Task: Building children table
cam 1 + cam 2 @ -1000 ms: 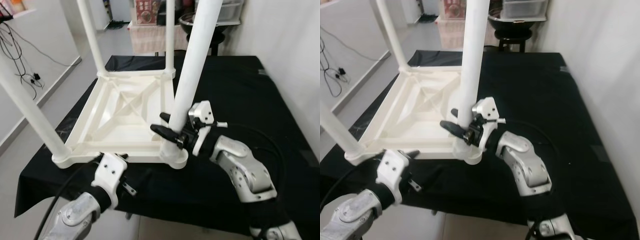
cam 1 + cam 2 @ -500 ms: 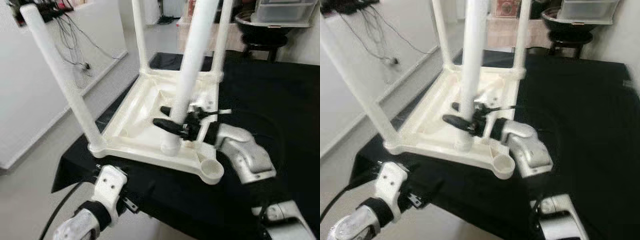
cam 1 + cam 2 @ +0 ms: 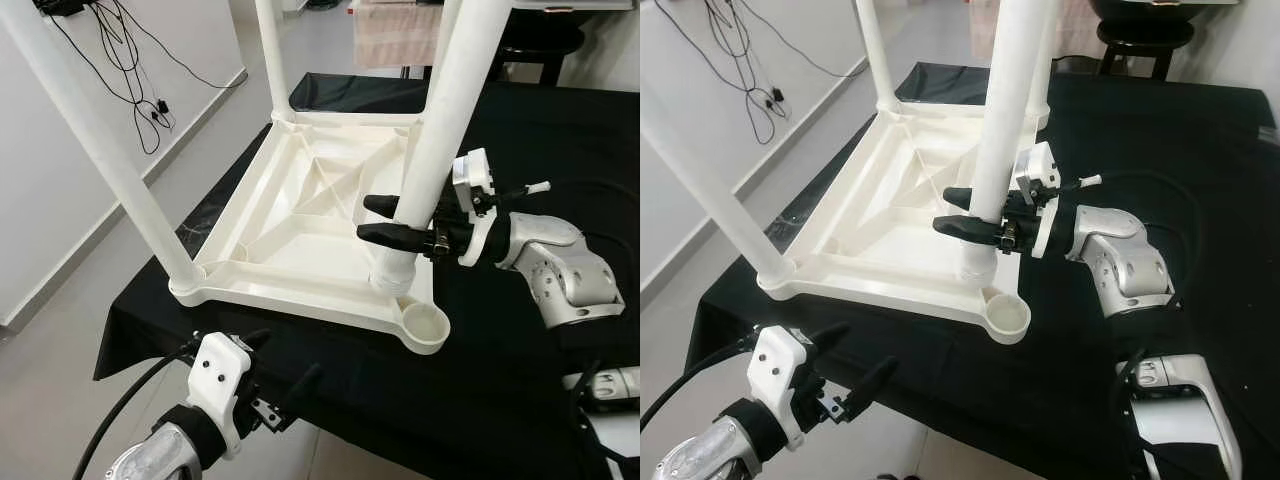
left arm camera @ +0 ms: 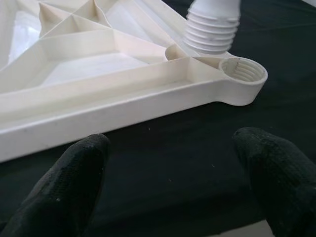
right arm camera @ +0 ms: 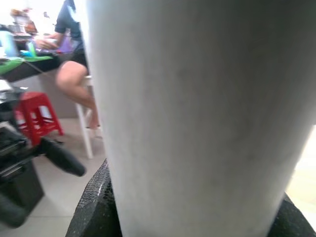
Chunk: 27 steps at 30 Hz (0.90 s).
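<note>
Left eye view, from left to right: pale floor with loose black cables (image 3: 130,70) along a white wall, then a table under a black cloth (image 3: 520,400). On the cloth, near its left front corner, a white plastic children's table (image 3: 300,225) lying upside down, ribbed underside up. Three white legs already standing in their corners: one at the near left (image 3: 100,150), one at the far left (image 3: 268,55), one at the far right (partly hidden behind the leg in hand).

Low at the front left, the left gripper (image 3: 285,375), just short of the tabletop's front edge, black fingers (image 4: 79,173) spread wide and touching nothing. Seen along those fingers: the near right corner socket (image 4: 243,75), threaded and empty.

Further right, the fourth leg (image 3: 440,130), tilted, its threaded end (image 4: 213,27) held in the air above the frame just beside that socket, not in it. Clamped around the leg low down, the right gripper (image 3: 400,222), both fingers pressed against the white tube. Behind the tube in the right wrist view, a person (image 5: 74,54) seated far off.

Likely risks: cross-threading, with the leg brought to the socket at a slant; a slide of the unsteadied tabletop on the cloth under sideways push; slipping of the smooth tube in the grip.
</note>
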Tool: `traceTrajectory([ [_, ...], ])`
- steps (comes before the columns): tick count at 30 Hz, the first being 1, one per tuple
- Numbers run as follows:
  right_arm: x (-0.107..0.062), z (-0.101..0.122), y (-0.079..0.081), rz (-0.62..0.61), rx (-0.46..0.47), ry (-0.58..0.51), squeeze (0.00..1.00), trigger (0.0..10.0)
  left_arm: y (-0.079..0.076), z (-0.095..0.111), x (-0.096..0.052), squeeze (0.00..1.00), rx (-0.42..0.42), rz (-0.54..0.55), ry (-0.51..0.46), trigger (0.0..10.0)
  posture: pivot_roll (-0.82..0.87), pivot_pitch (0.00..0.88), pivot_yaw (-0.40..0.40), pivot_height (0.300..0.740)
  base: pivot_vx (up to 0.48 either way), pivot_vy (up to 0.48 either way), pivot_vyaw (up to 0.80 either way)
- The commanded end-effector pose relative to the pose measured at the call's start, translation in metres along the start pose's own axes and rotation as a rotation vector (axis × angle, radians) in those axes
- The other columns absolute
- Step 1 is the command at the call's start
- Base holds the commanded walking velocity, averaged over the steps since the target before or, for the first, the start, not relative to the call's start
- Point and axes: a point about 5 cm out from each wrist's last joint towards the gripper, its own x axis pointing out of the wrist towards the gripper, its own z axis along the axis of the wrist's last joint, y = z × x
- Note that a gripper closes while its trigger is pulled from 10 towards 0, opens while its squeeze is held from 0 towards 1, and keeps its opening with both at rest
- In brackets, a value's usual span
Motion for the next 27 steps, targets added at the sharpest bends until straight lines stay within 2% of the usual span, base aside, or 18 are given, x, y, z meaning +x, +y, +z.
traceTrajectory([
  [1, -0.006, -0.002, 0.005, 0.059, 0.013, 0.022, 0.0, 10.0, -0.001, 0.0, -0.003, 0.0, -0.006, -0.033, 0.01, 10.0, 0.03, 0.204, 0.078, 0.74, 0.0, 0.0, 0.0],
  [6, -0.021, -0.009, 0.008, 0.107, 0.044, 0.094, 0.0, 10.0, -0.004, 0.002, -0.004, 0.0, -0.021, -0.076, 0.013, 10.0, 0.03, 0.212, 0.079, 0.74, 0.0, 0.0, 0.0],
  [11, -0.026, -0.012, 0.009, 0.125, 0.058, 0.124, 0.0, 10.0, -0.004, 0.002, -0.005, 0.0, -0.025, -0.09, 0.015, 10.0, 0.03, 0.214, 0.079, 0.74, 0.0, 0.0, 0.0],
  [12, -0.027, -0.015, 0.009, 0.115, 0.053, 0.141, 0.0, 10.0, -0.004, 0.003, -0.005, 0.0, -0.027, -0.1, 0.01, 2.7, 0.03, 0.215, 0.079, 0.74, 0.0, 0.0, 0.0],
  [14, -0.027, -0.015, 0.009, 0.115, 0.053, 0.141, 0.0, 10.0, -0.004, 0.003, -0.005, 0.0, -0.027, -0.1, 0.01, 2.7, 0.03, 0.215, 0.079, 0.74, 0.0, 0.0, 0.0],
  [15, -0.026, -0.017, 0.007, 0.102, 0.049, 0.148, 0.0, 10.0, -0.005, 0.004, -0.005, 0.0, -0.034, -0.113, 0.007, 0.0, 0.03, 0.215, 0.077, 0.74, 0.0, 0.0, 0.0],
  [27, -0.03, -0.019, 0.004, 0.076, 0.048, 0.128, 0.0, 10.0, -0.007, 0.005, -0.006, 0.0, -0.055, -0.161, 0.002, 0.0, 0.03, 0.216, 0.075, 0.74, 0.0, 0.0, 0.0],
])
